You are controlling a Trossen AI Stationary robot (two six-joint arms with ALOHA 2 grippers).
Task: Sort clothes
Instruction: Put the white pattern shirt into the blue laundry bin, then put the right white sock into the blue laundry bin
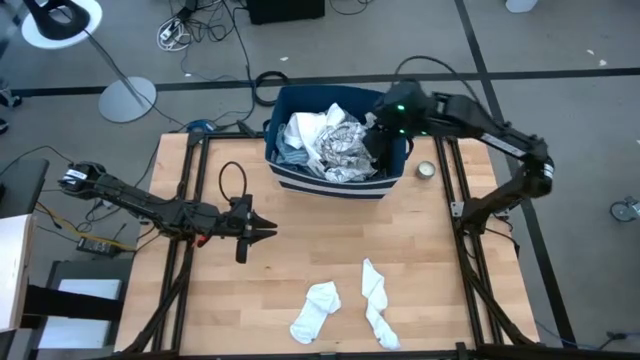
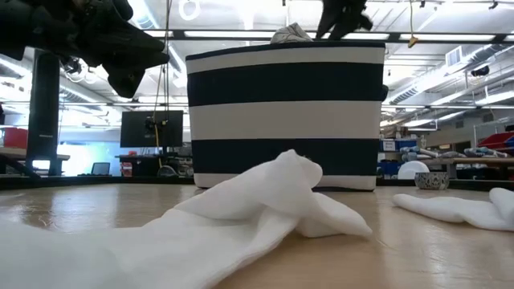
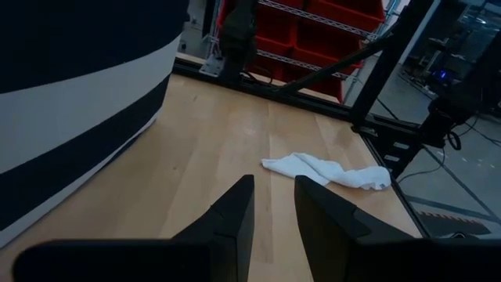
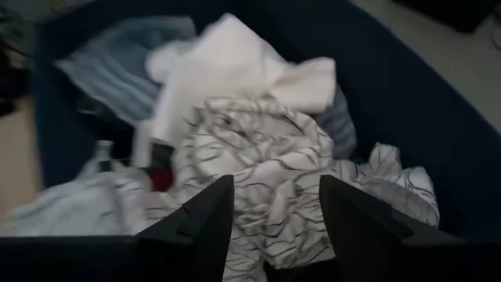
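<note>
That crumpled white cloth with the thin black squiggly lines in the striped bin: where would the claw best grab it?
Probably on the raised crumpled fold at the top of the white cloth with black line pattern, coming straight down from above. It lies heaped on top of the pile inside the dark blue striped fabric bin, whose walls block any sideways approach. The right gripper hovers above it, open.

bin (image 2: 285, 112) hides its clothes | near white garment (image 2: 201, 233) cropped by edge
</note>
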